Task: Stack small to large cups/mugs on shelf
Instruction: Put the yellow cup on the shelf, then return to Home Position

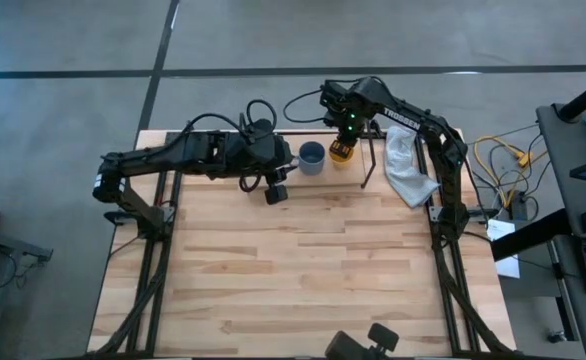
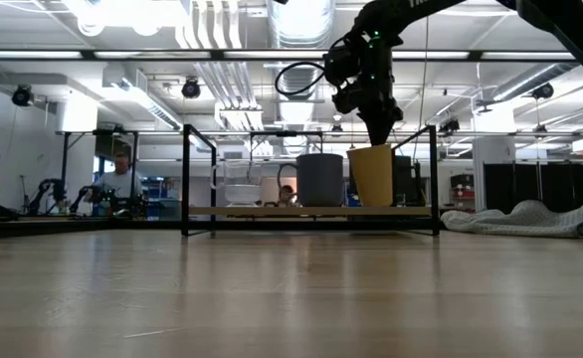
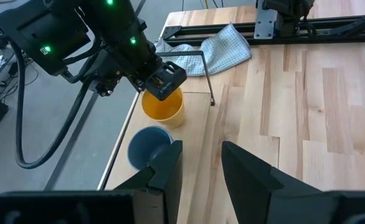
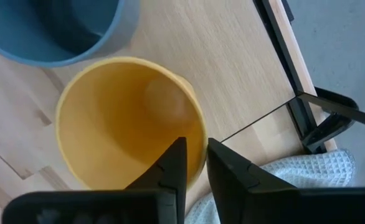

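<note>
The shelf (image 2: 272,211) is a low light-wood board with black wire ends along the table's far edge. On it stand a clear glass cup (image 2: 242,184), a grey-blue mug (image 2: 319,179) (image 1: 312,157) and a yellow cup (image 2: 371,176) (image 1: 342,152), each on its base and side by side. My right gripper (image 4: 195,165) comes down from above onto the yellow cup (image 4: 129,121) and is shut on it. My left gripper (image 3: 201,163) (image 1: 276,192) is open and holds nothing. It hovers over the table just on the near side of the shelf, close to the mug (image 3: 148,146). My right gripper holds the yellow cup by its rim (image 4: 198,144), on the side away from the mug. One finger (image 4: 175,163) is inside the cup and the other (image 4: 225,169) is outside, with the wall pinched between them. The fingers point down from above. The cup is upright with its base on the shelf board.
A white cloth (image 1: 408,170) (image 4: 282,180) lies crumpled at the table's far right, beside the shelf's right wire end (image 1: 368,168). The wide wooden tabletop (image 1: 303,270) stretches toward the near edge. People sit in the room beyond the table (image 2: 120,179).
</note>
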`<action>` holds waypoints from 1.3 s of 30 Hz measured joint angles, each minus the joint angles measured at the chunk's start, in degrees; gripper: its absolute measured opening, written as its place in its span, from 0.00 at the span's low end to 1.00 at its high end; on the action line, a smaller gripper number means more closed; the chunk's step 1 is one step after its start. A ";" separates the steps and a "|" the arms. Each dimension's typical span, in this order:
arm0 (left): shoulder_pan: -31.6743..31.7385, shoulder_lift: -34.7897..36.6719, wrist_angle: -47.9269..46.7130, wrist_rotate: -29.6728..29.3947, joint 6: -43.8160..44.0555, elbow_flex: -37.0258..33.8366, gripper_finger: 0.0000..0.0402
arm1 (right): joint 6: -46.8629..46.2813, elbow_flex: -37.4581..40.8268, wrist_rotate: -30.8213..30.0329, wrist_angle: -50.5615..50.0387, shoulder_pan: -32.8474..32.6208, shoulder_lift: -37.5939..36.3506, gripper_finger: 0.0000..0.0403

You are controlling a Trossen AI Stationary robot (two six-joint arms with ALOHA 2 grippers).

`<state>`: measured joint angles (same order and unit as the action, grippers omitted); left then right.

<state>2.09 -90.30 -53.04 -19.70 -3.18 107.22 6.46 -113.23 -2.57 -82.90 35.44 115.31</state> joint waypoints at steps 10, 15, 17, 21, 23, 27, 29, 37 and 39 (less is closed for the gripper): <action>0.00 0.00 0.01 0.00 -0.02 -0.08 0.24 | 0.20 0.00 -0.31 1.21 0.00 0.00 0.13; 0.00 0.00 0.00 -0.02 -0.02 -0.09 0.24 | 0.21 0.02 -0.50 1.73 0.00 0.00 0.13; 0.00 0.00 0.00 0.00 -0.02 -0.11 0.24 | 0.22 0.02 -0.69 2.43 0.02 0.00 0.13; -0.01 0.00 0.01 0.00 -0.02 -0.28 0.24 | 1.10 0.03 -2.22 3.07 0.23 0.00 0.13; -0.13 0.00 0.02 0.00 -0.02 -0.48 0.24 | 1.09 0.04 -2.43 3.17 0.41 0.00 0.13; -0.24 0.00 0.00 0.13 -0.02 -0.79 0.24 | 1.09 0.07 -2.44 3.15 0.93 -0.02 0.13; -0.24 0.00 0.00 0.11 -0.04 -0.83 0.24 | 1.09 0.07 -2.45 3.17 1.13 -0.02 0.13; -0.22 0.00 -0.02 0.10 -0.11 -0.85 0.24 | 0.85 0.07 -2.57 1.98 1.53 -0.10 0.13; -0.22 0.04 -0.21 0.09 -0.13 -0.85 0.24 | 0.82 0.07 -2.60 1.09 1.49 -0.30 0.13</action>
<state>1.87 -90.26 -53.25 -19.62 -3.31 106.37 7.28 -113.16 -5.17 -81.80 36.93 115.01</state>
